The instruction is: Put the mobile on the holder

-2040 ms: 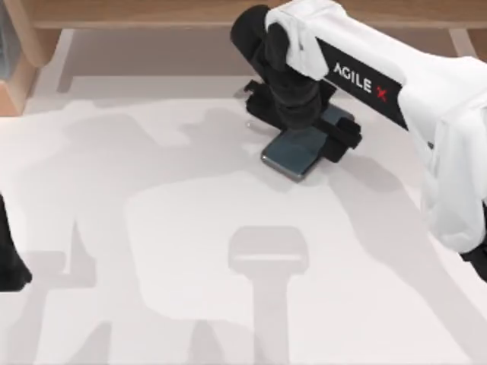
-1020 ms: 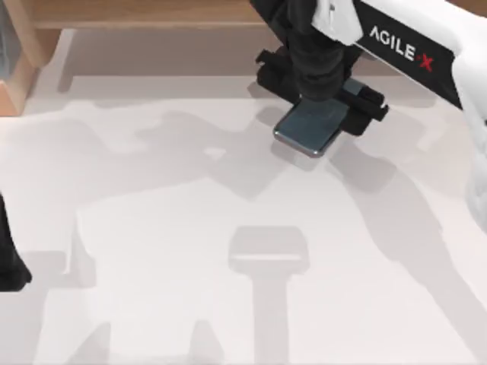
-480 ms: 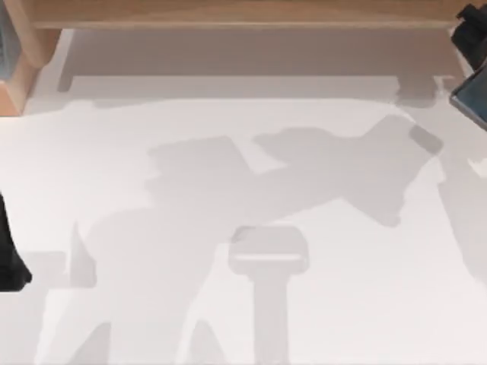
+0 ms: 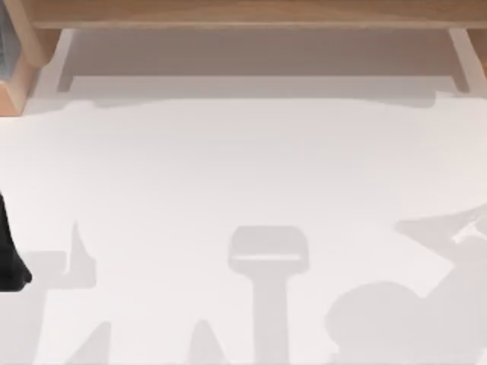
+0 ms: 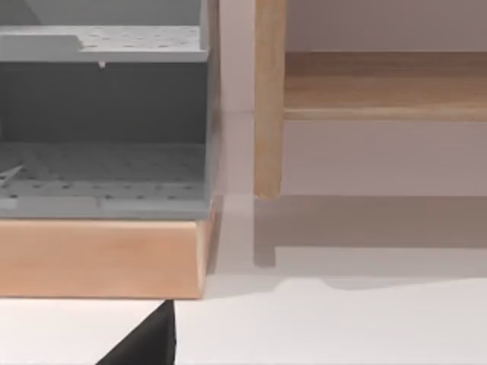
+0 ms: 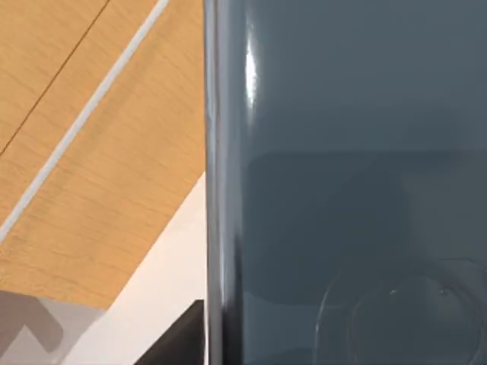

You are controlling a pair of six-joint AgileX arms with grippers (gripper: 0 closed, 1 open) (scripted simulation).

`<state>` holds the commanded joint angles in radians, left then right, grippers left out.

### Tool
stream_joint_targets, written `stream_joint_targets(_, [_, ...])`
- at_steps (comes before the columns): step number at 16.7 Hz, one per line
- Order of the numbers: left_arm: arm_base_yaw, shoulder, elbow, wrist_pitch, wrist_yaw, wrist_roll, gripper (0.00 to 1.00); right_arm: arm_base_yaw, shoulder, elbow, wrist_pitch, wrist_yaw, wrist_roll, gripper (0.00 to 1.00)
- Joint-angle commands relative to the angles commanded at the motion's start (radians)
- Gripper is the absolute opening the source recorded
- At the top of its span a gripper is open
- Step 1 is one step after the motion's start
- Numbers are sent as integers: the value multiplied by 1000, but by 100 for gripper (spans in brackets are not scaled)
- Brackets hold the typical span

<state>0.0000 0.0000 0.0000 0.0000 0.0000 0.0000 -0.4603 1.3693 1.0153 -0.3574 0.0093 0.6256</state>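
mobile: flat dark blue-grey smartphone with a glossy face and thin metallic rim is seen close against the right wrist camera, long axis running away from the lens; judged carried aloft by the right arm, grip itself not visible.
holder: not seen; a pale grey shadow with a squared head and narrow stem sits low-centre on the white surface.
key relation: holder's place relative to the right arm cannot be told; the arm's shadow falls at the surface's lower right.
right gripper: state cannot be told.
left arm: parked at left edge, gripper state cannot be told.

The mobile runs off the right wrist view's top, right and bottom edges; its grip is hidden.
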Motion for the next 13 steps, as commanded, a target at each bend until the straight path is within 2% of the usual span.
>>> stream_joint_targets(7, [0, 0, 0, 0, 0, 0, 100, -375, -336, -476, 496, -253, -345, 0])
stream_joint_targets(13, [0, 0, 0, 0, 0, 0, 100, -552, -464, -775, 801, -461, -597, 0])
